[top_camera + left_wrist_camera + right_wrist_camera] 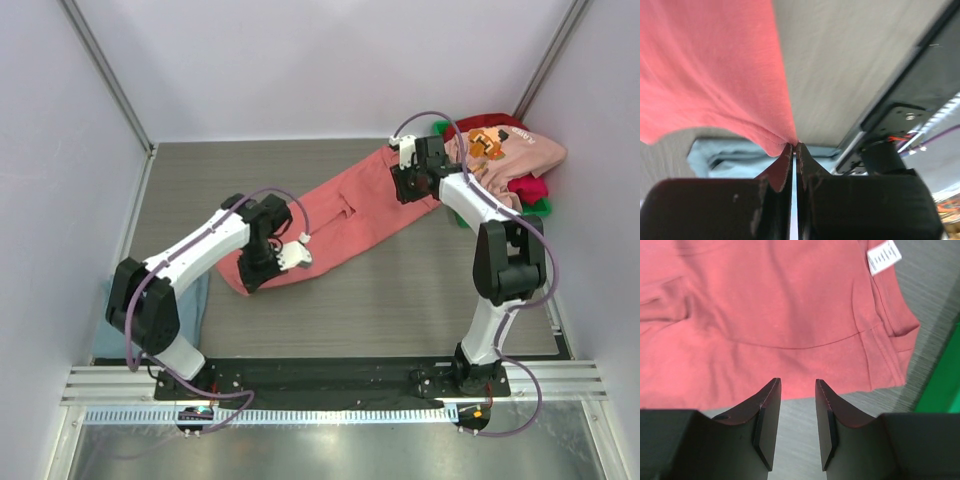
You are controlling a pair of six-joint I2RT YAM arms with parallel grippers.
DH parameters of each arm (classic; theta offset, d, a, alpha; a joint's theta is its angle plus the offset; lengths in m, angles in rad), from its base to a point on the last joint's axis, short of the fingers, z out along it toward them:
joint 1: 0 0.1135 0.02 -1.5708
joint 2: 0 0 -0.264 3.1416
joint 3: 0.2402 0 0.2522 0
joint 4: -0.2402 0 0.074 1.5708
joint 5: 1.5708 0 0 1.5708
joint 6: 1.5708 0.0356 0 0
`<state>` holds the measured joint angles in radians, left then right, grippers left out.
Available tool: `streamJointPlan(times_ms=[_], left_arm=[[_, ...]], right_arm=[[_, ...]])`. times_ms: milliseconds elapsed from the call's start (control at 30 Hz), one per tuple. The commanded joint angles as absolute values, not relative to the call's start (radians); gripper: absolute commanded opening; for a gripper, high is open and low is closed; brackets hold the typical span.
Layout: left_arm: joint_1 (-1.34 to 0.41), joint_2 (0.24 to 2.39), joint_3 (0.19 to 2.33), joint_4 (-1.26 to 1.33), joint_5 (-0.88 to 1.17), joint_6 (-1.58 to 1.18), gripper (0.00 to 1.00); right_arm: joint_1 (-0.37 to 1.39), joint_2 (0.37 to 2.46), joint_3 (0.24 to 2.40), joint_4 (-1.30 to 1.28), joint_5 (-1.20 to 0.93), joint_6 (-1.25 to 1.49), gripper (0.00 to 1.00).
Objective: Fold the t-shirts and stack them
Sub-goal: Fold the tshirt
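A salmon-red t-shirt point(350, 215) lies stretched diagonally across the grey table point(420, 290). The left gripper point(252, 276) sits at its near-left end, the right gripper point(406, 188) over its far-right end. In the far right corner a light pink t-shirt point(525, 150) (orange print facing up) tops a crimson t-shirt point(530, 187) over a green bin point(540, 208). A grey-blue t-shirt point(195, 300) lies at the table's near-left edge.

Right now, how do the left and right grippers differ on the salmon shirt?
The left gripper is shut, pinching an edge of the salmon-red t-shirt; the right gripper has its jaws apart with nothing between them. The left gripper is at the shirt's near end; the right gripper is at the far end, by the white label. Both are at the same shirt.
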<state>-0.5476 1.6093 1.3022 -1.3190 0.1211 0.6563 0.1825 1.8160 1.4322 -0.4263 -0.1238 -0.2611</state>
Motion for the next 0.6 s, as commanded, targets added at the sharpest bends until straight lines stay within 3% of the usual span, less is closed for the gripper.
streamJointPlan(times_ms=[0,333,567], left_arm=[[-0.652,1.542,1.281,-1.661,0.227,0.605,0.0],[-0.854,1.499,1.229,-1.661,0.357,0.571,0.0],[-1.034,1.634,1.42,-1.663,0.391,0.572,0.0]], right_arm=[[0.176,1.876,1.509,-0.373,-0.071,-0.241,0.39],[0.173,2.091,1.615,-0.364,-0.026,-0.301,0.36],[0.175,2.331,1.839,-0.364,-0.005,-0.314,0.36]])
